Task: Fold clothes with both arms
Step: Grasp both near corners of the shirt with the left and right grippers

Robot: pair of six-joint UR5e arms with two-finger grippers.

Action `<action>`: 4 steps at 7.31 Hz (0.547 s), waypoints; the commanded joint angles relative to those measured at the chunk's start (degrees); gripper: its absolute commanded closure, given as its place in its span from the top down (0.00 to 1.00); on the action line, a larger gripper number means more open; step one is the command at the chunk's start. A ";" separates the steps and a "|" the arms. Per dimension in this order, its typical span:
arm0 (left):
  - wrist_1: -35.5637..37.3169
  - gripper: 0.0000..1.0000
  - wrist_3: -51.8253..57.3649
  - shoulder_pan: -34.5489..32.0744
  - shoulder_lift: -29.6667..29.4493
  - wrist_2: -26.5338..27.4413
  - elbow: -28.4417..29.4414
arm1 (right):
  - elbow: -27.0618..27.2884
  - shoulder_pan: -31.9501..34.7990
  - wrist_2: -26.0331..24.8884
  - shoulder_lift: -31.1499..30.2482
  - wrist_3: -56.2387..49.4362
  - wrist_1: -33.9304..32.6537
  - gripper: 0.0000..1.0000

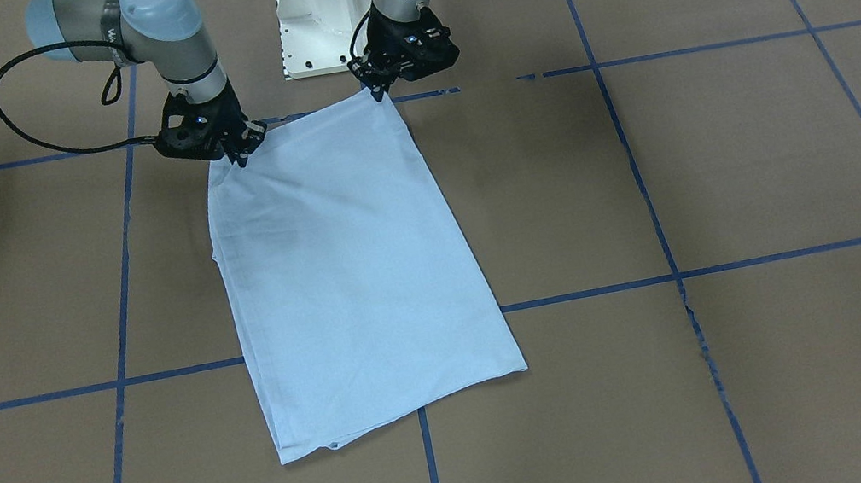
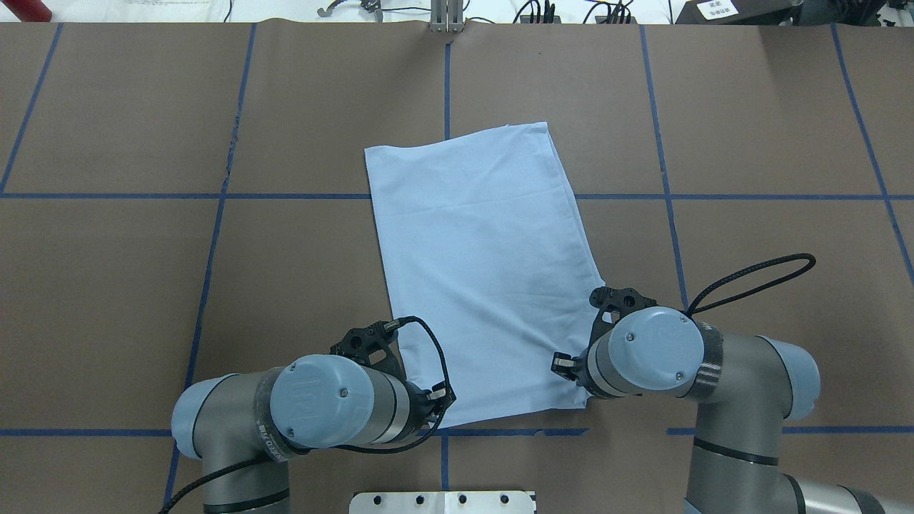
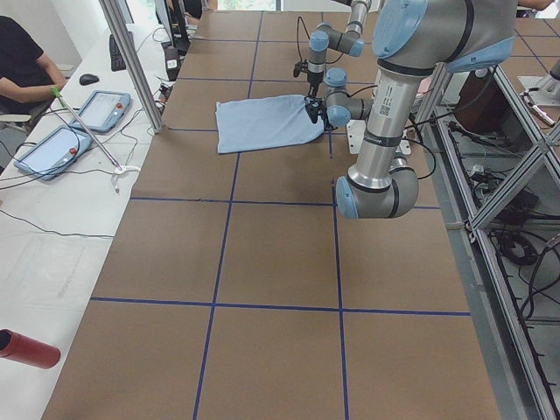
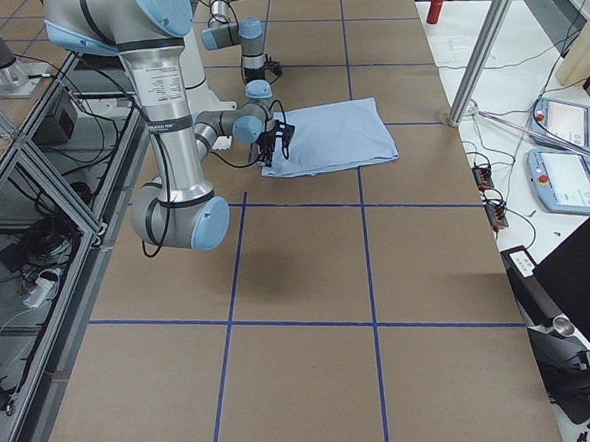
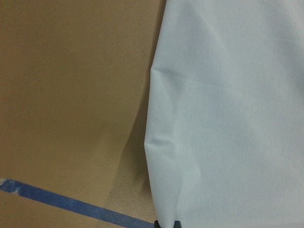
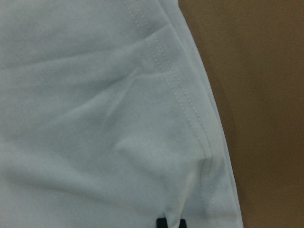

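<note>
The light blue T-shirt (image 1: 349, 272) lies folded into a long rectangle on the brown table, also in the overhead view (image 2: 485, 264). Its chest print and neck tag are hidden. My left gripper (image 1: 378, 94) is at the shirt's near corner on my left. In the left wrist view its fingertips (image 5: 166, 223) are pinched together on the cloth edge. My right gripper (image 1: 241, 161) is at the other near corner. In the right wrist view its tips (image 6: 171, 222) are closed on the hemmed cloth, with creases running to them. In the overhead view the fingers show past both wrists.
The white pedestal base (image 1: 326, 16) stands just behind both grippers. Blue tape lines (image 1: 745, 261) grid the table. Beyond the far edge stands a white bench with tablets (image 3: 79, 122) and a metal post (image 3: 131, 61). A red cylinder (image 3: 26, 348) lies there too.
</note>
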 commanded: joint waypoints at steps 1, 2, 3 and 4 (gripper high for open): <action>1.27 0.00 1.48 -0.30 1.21 0.02 -2.71 | 1.39 0.03 0.52 0.52 0.78 -0.13 0.00; 4.93 0.00 5.50 -0.22 1.65 0.11 -5.42 | 2.17 0.03 0.87 0.61 0.78 -0.13 0.00; 7.06 0.00 5.97 -0.22 1.83 0.20 -7.54 | 2.27 -0.23 1.66 0.79 0.78 -0.13 0.00; 8.30 0.00 5.98 0.31 3.74 0.20 -10.60 | 3.40 -0.32 2.89 0.70 0.78 -0.13 0.00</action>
